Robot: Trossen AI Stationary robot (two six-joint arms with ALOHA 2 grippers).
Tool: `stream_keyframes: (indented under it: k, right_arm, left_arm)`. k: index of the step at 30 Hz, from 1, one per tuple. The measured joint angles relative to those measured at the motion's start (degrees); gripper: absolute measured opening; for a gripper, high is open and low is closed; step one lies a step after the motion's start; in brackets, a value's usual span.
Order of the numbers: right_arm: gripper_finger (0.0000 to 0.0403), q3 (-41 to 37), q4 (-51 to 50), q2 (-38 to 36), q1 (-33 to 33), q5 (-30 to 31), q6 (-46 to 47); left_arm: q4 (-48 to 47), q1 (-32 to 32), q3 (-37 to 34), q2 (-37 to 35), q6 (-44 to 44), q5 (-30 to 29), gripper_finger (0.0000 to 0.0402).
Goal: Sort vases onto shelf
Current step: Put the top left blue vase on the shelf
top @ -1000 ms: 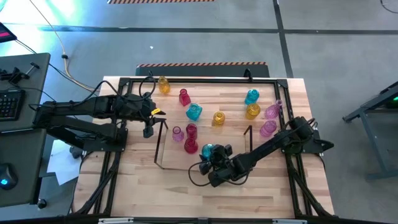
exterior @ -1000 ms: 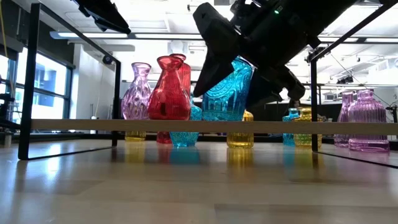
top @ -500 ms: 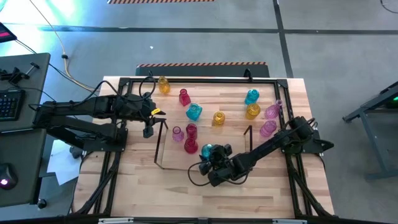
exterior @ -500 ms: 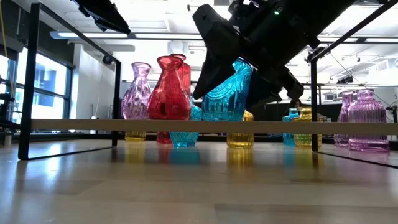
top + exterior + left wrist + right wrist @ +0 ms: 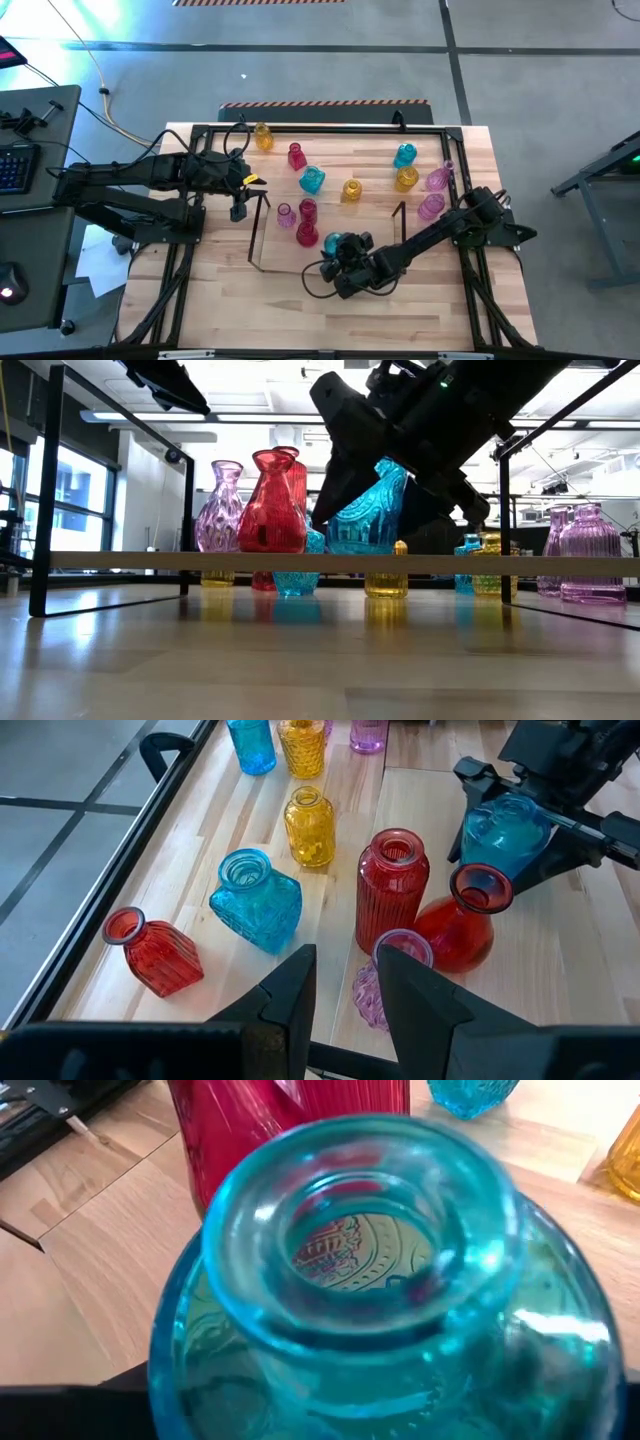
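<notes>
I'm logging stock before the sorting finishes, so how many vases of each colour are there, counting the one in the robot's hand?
Red vases: 3
Cyan vases: 3
Yellow vases: 3
Pink vases: 3
Total: 12

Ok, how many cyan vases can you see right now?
3 cyan vases. One is tilted in the right end effector at the shelf. One stands behind the shelf near a red vase. One is far right, by an amber vase. None seems hidden.
</notes>
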Motion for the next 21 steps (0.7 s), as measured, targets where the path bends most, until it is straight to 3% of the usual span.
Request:
stream_keyframes:
  k: [8, 15, 21]
  right_arm:
    - [0.0339, 0.0, 0.0, 0.0, 0.0, -0.1, -1.1]
    - [0.0344, 0.1, -0.2, 0.0, 0.0, -0.2, -1.7]
    - [0.0344, 6.0, -11.2, 0.0, 0.0, -0.2, -2.0]
  left_arm:
    - [0.0, 0.0, 0.0, 0.0, 0.0, 0.0, 0.0104]
    - [0.0, 0.0, 0.0, 0.0, 0.0, 0.0, 0.0104]
    - [0.0, 0.0, 0.0, 0.0, 0.0, 0.0, 0.0104]
